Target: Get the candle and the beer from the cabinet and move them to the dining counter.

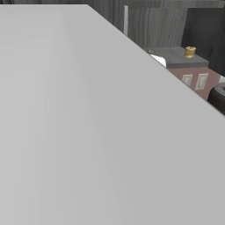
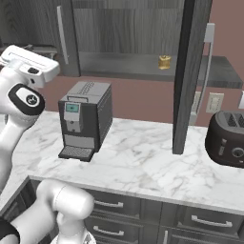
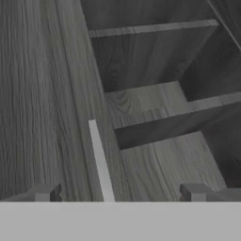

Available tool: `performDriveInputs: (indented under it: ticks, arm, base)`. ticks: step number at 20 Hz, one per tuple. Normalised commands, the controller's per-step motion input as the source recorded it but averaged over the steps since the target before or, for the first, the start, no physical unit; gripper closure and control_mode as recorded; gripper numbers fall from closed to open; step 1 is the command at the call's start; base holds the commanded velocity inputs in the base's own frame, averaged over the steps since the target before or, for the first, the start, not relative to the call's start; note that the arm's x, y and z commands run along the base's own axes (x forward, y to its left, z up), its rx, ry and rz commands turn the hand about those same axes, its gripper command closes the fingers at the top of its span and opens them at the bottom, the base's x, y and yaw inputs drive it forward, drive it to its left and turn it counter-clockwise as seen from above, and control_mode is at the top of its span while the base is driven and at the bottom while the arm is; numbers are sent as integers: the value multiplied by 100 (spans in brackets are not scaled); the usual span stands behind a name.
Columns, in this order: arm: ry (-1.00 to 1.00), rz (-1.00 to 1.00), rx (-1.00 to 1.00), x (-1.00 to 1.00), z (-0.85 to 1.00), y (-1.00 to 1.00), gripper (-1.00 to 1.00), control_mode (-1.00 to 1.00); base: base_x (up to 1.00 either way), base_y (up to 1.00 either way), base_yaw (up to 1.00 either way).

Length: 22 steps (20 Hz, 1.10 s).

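The candle [image 2: 164, 62], small, stubby and yellow, stands on the bottom shelf of the open dark wood-grain cabinet [image 2: 124, 33]. From the left base it sits at the upper right [image 1: 190, 52]. The cabinet's open door [image 2: 188, 76] stands edge-on just right of it. My gripper [image 3: 121, 193] is open and empty. It points at a closed door's silver handle [image 3: 100, 162] and at bare shelves [image 3: 150, 101] beside it. The arm's white hand [image 2: 29, 62] is raised at the left, well left of the candle. The beer and the dining counter are out of view.
A black coffee machine [image 2: 83, 119] and a dark toaster [image 2: 228, 138] stand on the marble worktop [image 2: 143, 167] under the cabinet. Wall sockets [image 2: 214, 102] sit on the red wall. A broad pale grey surface [image 1: 88, 132] lies close before the left base camera.
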Motion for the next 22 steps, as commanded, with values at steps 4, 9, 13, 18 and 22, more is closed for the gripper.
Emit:
performDriveInputs:
  ticks: [4,9,13,18,22]
  arm:
    - [1,0,-4,21,18,0,-100,-100]
    - [3,0,-5,35,3,1,-100,-100]
    - [13,0,-4,44,4,1,-100,-100]
    - [20,0,-3,42,0,0,-100,-100]
    - [18,2,-1,40,0,0,-100,-100]
  base:
    - [0,0,0]
    - [0,0,0]
    - [0,0,0]
    - [0,0,0]
    - [0,0,0]
